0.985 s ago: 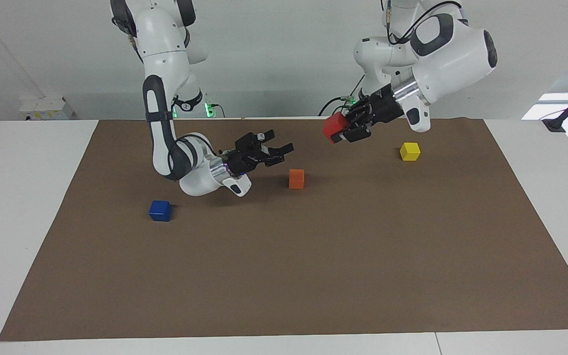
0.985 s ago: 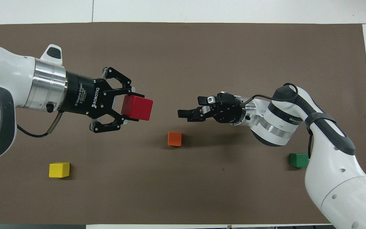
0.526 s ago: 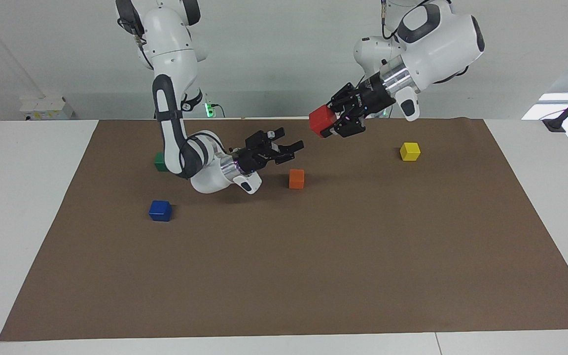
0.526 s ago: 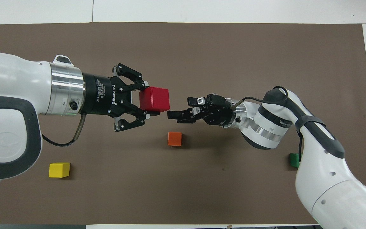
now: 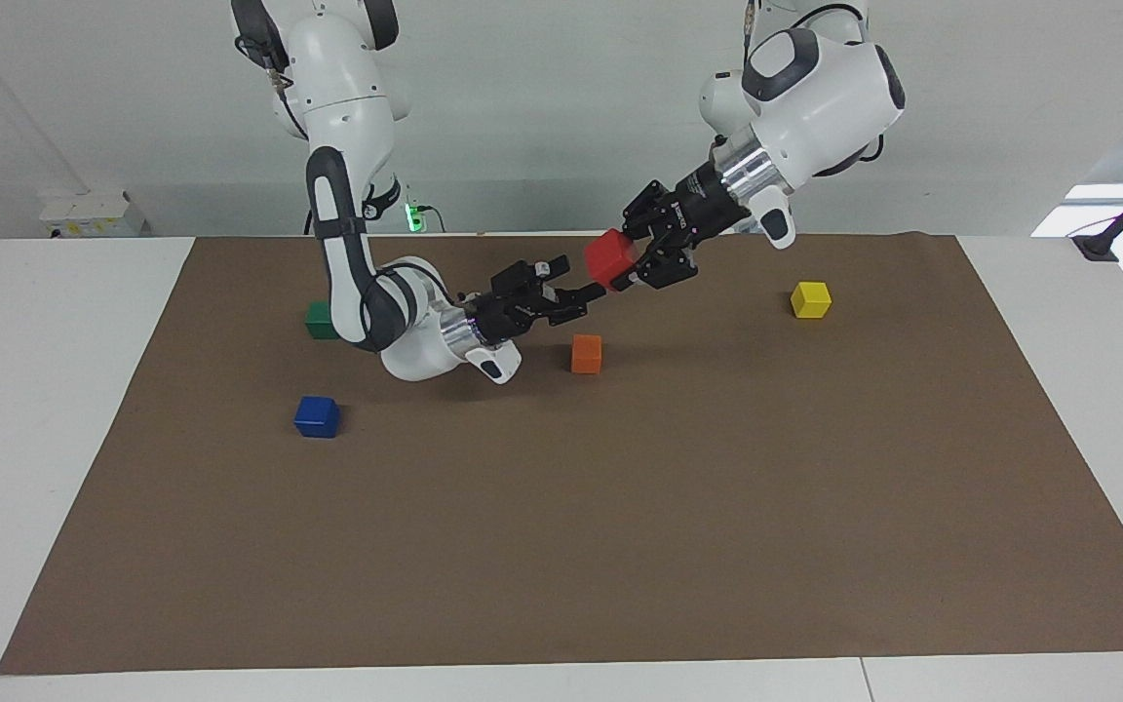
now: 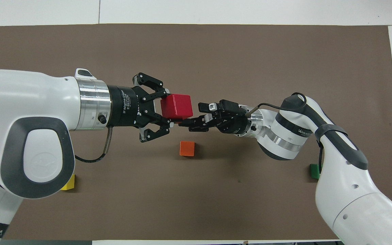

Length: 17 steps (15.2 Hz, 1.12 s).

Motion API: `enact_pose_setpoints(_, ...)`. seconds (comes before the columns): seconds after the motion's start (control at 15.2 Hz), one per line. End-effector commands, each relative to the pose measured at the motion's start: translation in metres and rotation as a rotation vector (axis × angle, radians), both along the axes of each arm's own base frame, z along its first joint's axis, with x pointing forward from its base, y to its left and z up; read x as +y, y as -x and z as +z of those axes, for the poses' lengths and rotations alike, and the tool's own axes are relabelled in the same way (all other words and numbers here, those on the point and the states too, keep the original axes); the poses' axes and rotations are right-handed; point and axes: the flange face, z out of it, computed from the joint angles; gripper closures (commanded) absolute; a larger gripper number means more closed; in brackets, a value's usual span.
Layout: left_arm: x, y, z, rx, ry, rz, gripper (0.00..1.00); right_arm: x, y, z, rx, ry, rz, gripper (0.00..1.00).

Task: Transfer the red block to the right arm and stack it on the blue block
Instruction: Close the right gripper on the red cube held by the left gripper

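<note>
The red block (image 5: 609,259) is held in the air by my left gripper (image 5: 626,265), which is shut on it over the mat near the orange cube; both also show in the overhead view, block (image 6: 176,105) and gripper (image 6: 168,109). My right gripper (image 5: 583,292) is open, its fingertips right at the block's lower edge, one finger passing under the block in the overhead view (image 6: 194,115). The blue block (image 5: 317,416) sits on the mat toward the right arm's end; the right arm hides it in the overhead view.
An orange cube (image 5: 586,353) (image 6: 187,148) lies on the brown mat (image 5: 620,536) just below the two grippers. A yellow cube (image 5: 811,299) lies toward the left arm's end. A green cube (image 5: 318,318) (image 6: 315,171) lies beside the right arm.
My left gripper has carried the red block toward the right gripper. My right gripper has reached toward it, still open, until its fingertips meet the block.
</note>
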Motion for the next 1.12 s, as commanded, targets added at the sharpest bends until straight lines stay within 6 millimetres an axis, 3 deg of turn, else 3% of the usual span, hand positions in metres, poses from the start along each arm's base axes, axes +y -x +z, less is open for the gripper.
enact_pose_setpoints(0.0, -0.006, 0.024, -0.009, -0.004, 0.006, 0.050, 1.00, 0.008, -0.003, -0.003, -0.039, 0.036, -0.069, 0.00)
enact_pose_setpoints(0.26, -0.007, 0.027, -0.020, 0.023, -0.004, 0.061, 1.00, 0.012, -0.001, -0.008, -0.128, 0.075, -0.132, 0.00)
enact_pose_setpoints(0.85, -0.011, 0.026, -0.031, 0.005, -0.014, 0.045, 1.00, 0.012, -0.003, -0.007, -0.135, 0.077, -0.130, 0.01)
enact_pose_setpoints(1.05, -0.011, 0.025, -0.034, -0.009, -0.015, 0.026, 1.00, 0.012, -0.004, -0.007, -0.134, 0.086, -0.134, 0.15)
